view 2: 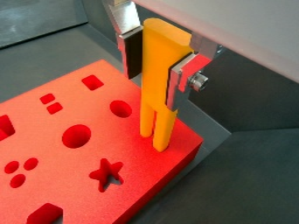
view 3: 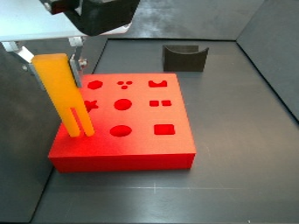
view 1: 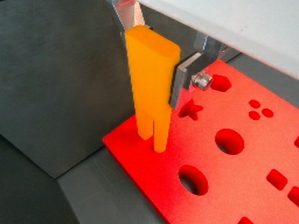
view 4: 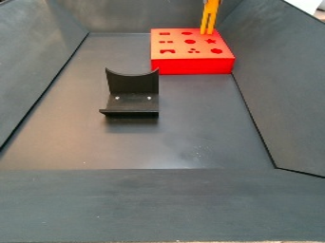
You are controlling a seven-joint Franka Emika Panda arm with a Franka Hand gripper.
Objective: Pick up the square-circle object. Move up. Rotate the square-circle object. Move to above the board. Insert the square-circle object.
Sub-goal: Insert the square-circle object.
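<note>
The square-circle object is a long orange-yellow bar. It hangs upright with its two prongs pointing down. My gripper is shut on its upper half, a silver finger pressed on each side. The prongs stand over the edge of the red board, close to the star hole. Whether they touch the surface I cannot tell. In a side view the bar stands at the board's left edge under the gripper. In a side view from farther off, the bar rises over the board.
A dark grey notched holder stands on the bin floor apart from the board and also appears in a side view, the holder lying behind it. Sloping dark walls enclose the floor on all sides.
</note>
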